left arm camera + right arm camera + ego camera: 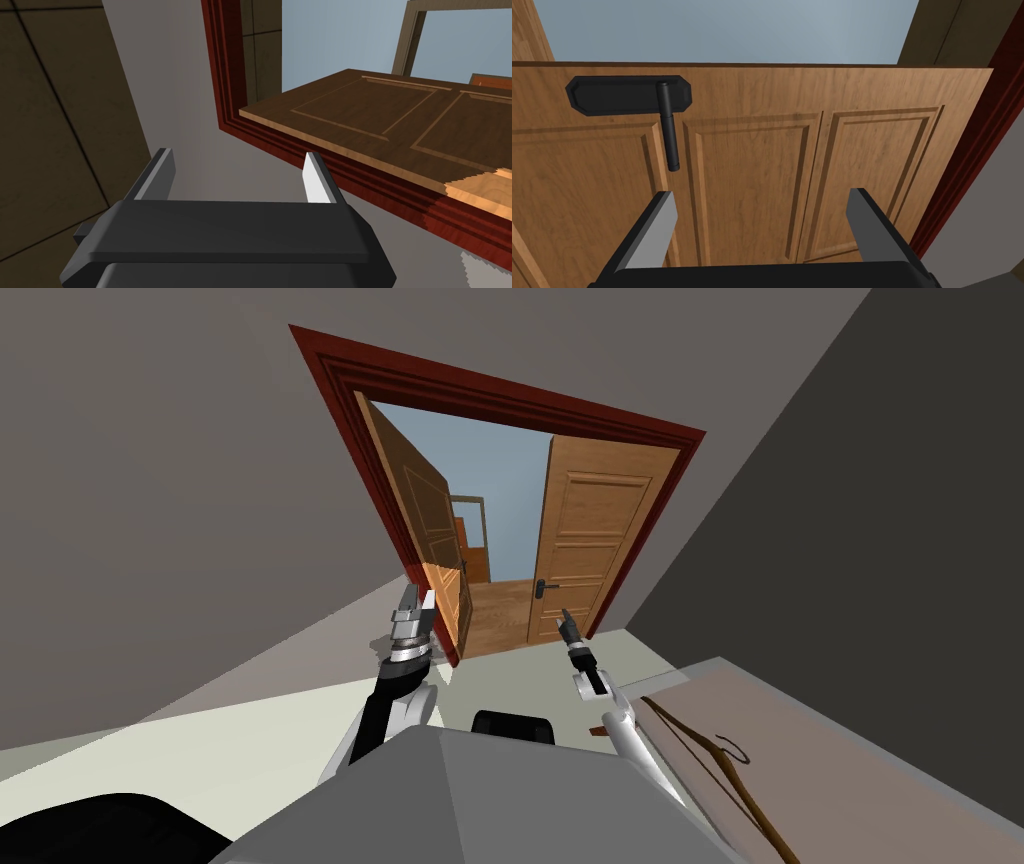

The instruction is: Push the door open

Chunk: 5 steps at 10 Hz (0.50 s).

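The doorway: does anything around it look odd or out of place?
Nothing looks broken. The left door is swung away while the right door sits across the frame, and a hanger lies loose on the flat surface to the robot's right.

Wooden hanger (745, 803) lies on brownish-grey surface (860, 768); grey walls (150, 488).

Right door leaf (752, 165) — partly cut off at the edge.
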{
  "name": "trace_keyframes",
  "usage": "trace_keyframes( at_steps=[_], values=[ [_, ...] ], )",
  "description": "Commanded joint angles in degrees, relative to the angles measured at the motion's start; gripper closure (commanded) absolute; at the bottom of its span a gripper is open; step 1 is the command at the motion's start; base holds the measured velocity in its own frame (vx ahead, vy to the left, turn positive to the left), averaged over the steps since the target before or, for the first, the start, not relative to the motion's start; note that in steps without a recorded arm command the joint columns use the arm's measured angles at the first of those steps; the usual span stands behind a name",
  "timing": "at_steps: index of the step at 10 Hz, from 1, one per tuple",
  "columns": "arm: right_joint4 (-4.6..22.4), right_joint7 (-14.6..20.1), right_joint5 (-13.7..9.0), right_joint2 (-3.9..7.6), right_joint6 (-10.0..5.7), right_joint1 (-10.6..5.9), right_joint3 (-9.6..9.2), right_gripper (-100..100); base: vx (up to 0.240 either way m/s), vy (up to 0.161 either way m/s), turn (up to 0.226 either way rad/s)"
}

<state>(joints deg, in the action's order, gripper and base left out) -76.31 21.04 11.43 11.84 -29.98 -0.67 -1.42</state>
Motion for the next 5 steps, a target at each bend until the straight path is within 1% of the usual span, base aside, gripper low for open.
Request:
trace_keyframes(
  at_steps=[1, 3, 4, 5],
  values=[
    [1.95, 0.68, 0.29, 0.33, -0.20, -1.12, 0.08, -100, 0.038, -0.023, 0.009],
    [5.78, 2.99, 1.50, 1.51, -0.83, -3.89, 0.14, -100, 0.066, -0.030, 0.024],
    [6.84, 2.99, 1.50, 1.51, -0.83, -3.89, 0.14, -100, 0.056, -0.034, 0.014],
    [9.16, 4.09, 2.08, 2.07, -1.13, -5.21, 0.17, -100, 0.057, -0.031, 0.011]
  ],
)
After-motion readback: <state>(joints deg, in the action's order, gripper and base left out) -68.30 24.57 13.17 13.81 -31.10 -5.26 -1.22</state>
